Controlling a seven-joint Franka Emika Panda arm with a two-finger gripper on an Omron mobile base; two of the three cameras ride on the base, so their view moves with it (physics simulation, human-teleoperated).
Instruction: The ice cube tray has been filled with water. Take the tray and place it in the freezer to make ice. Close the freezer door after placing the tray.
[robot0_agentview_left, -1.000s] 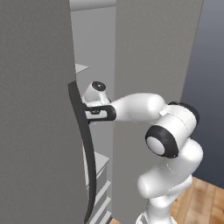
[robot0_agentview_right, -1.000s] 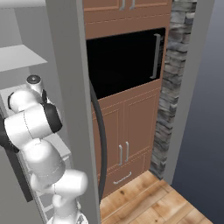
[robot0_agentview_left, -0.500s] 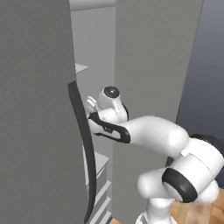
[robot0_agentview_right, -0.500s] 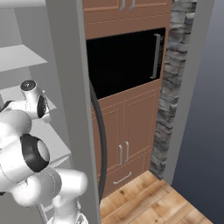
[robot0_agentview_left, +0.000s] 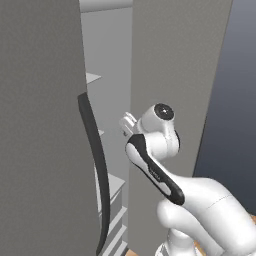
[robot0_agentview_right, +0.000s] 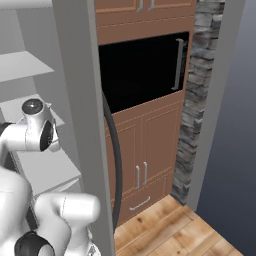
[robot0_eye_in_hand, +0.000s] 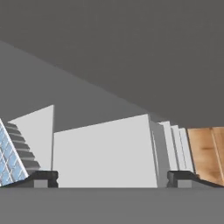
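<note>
Risk comes first from the tall grey freezer door with the curved black handle (robot0_agentview_left: 95, 170): in the left base view the white arm reaches between the doors, so closing could pinch it. In the right base view the pale grey freezer (robot0_agentview_right: 35, 165) is open. In the hand view the gripper (robot0_eye_in_hand: 113, 178) is wide open and empty; the small white ice cube tray with light-blue cells (robot0_eye_in_hand: 9, 155) lies inside, left, easy to knock.

Freezer door (robot0_agentview_left: 40, 125) and second door (robot0_agentview_left: 175, 75) flank narrow gap.

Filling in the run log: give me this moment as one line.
gripper: open, holds nothing | ice cube tray: on white shelf inside freezer | freezer door: open
</note>
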